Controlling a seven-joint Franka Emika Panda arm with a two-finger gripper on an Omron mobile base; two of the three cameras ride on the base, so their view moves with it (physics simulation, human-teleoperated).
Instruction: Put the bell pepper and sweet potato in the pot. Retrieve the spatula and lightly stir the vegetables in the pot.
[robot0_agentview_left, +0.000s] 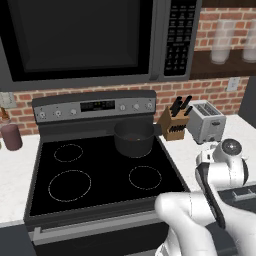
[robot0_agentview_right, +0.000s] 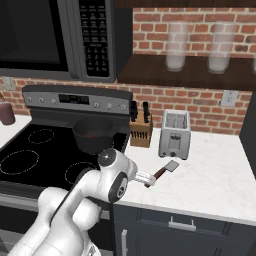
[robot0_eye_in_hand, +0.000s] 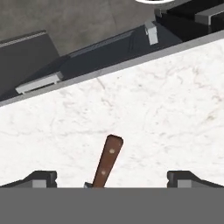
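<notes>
Your fingers (robot0_eye_in_hand: 112, 179) stand wide apart at the bottom of the hand view, holding nothing, with the spatula (robot0_eye_in_hand: 106, 162) between them: its brown riveted handle rises from bottom centre, lying on the white marble desk (robot0_eye_in_hand: 166, 113). In the right base view the spatula (robot0_agentview_right: 164, 170) lies at frame centre, just in front of the toaster (robot0_agentview_right: 175, 133), grey blade toward the toaster (the handle end sits by the arm's wrist). Further left, the pot (robot0_agentview_right: 94, 134) stands on the stove's (robot0_agentview_right: 30, 150) rear burner, beside the knife block (robot0_agentview_right: 140, 127). A speck of red in the pot (robot0_agentview_left: 134, 137) may be the bell pepper; you cannot tell for sure.
</notes>
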